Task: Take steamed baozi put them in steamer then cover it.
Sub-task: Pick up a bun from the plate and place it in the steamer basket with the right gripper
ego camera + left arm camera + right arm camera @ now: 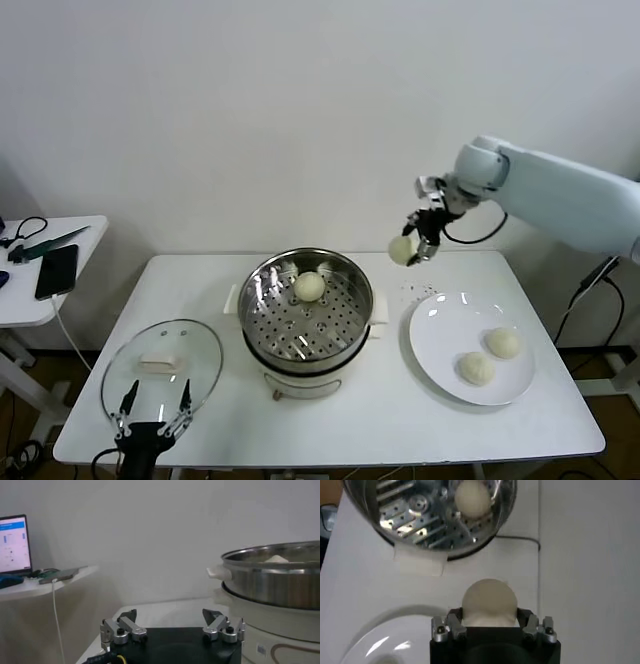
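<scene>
Above the worktop (350,420), between steamer (308,345) and plate (440,330), the right tool (418,250) pinches one baozi (401,249), held clear of any surface; being round, it shows no long axis; inside the steamer one bun (309,286) sits dome-up on the perforated tray; two more (476,368) lie on the plate; the left tool (152,412) hangs spread at the near edge by the glass lid (160,365); the right wrist view shows the fingers (454,624) flanking the bun.

Head camera high, wrist cameras close (all sharing the steamer (308,310))
</scene>
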{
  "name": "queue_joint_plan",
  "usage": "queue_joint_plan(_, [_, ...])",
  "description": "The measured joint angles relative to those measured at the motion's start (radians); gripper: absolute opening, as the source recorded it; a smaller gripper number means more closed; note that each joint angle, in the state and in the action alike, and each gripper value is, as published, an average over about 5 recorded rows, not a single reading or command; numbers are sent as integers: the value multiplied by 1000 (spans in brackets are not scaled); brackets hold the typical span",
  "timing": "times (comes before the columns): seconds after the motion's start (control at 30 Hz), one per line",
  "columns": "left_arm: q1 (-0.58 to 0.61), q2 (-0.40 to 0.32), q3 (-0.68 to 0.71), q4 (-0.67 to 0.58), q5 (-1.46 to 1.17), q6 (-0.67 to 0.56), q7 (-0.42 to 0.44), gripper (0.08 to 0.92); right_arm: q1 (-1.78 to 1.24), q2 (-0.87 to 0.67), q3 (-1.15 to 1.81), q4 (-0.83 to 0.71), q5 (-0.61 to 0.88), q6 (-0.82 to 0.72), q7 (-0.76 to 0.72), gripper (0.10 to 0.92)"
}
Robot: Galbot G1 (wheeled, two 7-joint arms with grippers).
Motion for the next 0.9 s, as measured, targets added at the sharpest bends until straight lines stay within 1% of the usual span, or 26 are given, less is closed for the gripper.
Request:
queue_joint_plan(0.2, [5,4,8,-9,12,0,-1,823,44,114,-31,21,92,-32,34,696])
queue_joint_plan(0.4, [15,11,10,-21,25,0,-1,823,48,220,-50,29,143,-57,68,696])
queue_joint_plan(0.63, [23,10,3,-29,34,-3,-1,823,18,325,-74,24,159,-75,97,696])
queue_joint_plan(0.9, [26,-1,3,-32,40,-4,-2,823,-36,401,-102,19,146,-92,121,696])
